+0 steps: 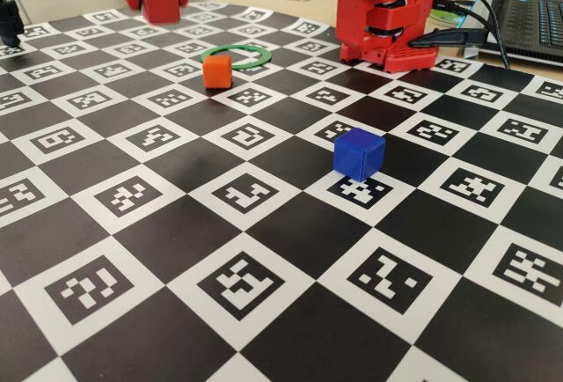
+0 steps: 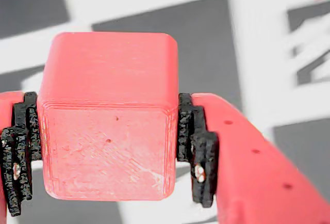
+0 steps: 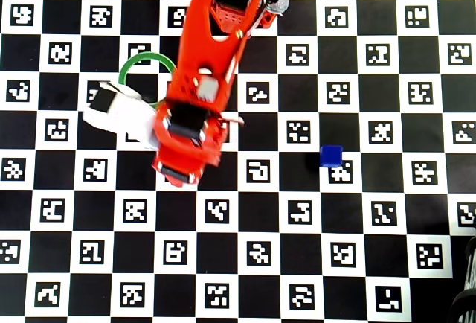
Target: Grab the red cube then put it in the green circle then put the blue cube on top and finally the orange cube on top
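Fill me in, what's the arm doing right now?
The gripper is shut on the red cube, holding it clear of the board at the far side in the fixed view. The green ring lies empty. The orange cube sits just in front of the ring, its top edge overlapping the rim in that view. The blue cube sits apart, nearer the camera. So the first cube is in hand and nothing is stacked yet.

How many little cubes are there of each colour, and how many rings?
Red cubes: 1, the red cube held in the claw
Orange cubes: 1, the orange cube
Blue cubes: 1, the blue cube
Green rings: 1, the green circle
Total: 4
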Controlling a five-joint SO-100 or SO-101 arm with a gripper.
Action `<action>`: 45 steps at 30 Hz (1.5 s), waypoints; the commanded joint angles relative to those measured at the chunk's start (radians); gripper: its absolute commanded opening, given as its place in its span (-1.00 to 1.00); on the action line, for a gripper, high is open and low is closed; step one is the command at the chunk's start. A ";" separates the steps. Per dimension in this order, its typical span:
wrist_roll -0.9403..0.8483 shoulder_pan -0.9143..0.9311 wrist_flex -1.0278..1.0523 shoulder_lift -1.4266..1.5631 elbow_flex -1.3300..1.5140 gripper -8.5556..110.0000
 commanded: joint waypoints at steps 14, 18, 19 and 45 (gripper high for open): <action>-0.583 0.373 -0.121 0.431 0.508 -0.76; -0.615 0.400 -0.195 0.486 0.627 -0.76; -0.624 0.407 -0.216 0.503 0.660 -0.76; -0.723 0.508 -0.561 0.575 1.063 -0.76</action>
